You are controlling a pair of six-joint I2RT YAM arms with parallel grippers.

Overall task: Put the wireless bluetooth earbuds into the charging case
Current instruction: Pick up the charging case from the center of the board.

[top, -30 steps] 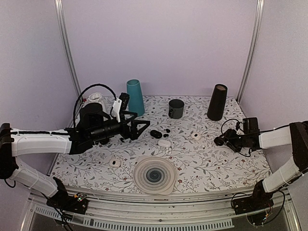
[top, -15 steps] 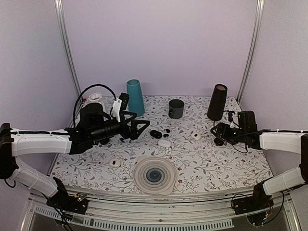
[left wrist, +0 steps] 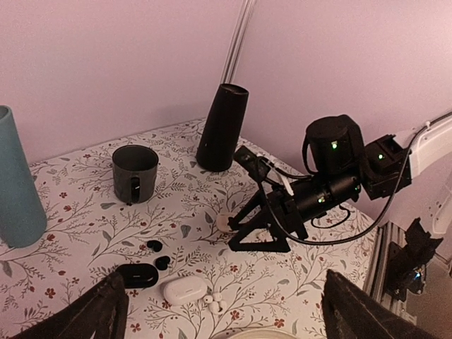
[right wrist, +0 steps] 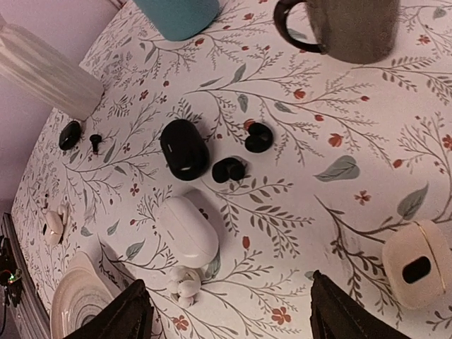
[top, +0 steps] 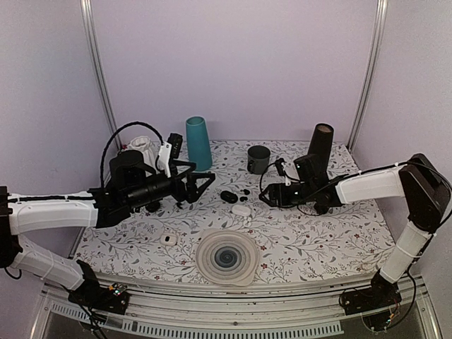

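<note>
Left hand (top: 205,185) hovers mid-left, fingers apart, empty. Glossy black plastic earbuds (right wrist: 229,169) lie on floral desk (top: 318,240) just right of closed oval black charging case (right wrist: 183,148). Tiny white earbuds (right wrist: 185,282) sit just near-side of closed white pebble case (right wrist: 187,229). Right hand (top: 267,199) is right of them, fingers apart.

A flowered surface (top: 332,244) fills the lower half of the top view. Along its far edge, left to right, stand a white ribbed cup (top: 141,146), a teal tumbler (top: 198,143) narrowing toward its top, a grey mug (top: 258,159) and a tall black tumbler (top: 319,148). A wavy-edged plate (top: 227,256) with a dark swirl lies at bottom centre.
</note>
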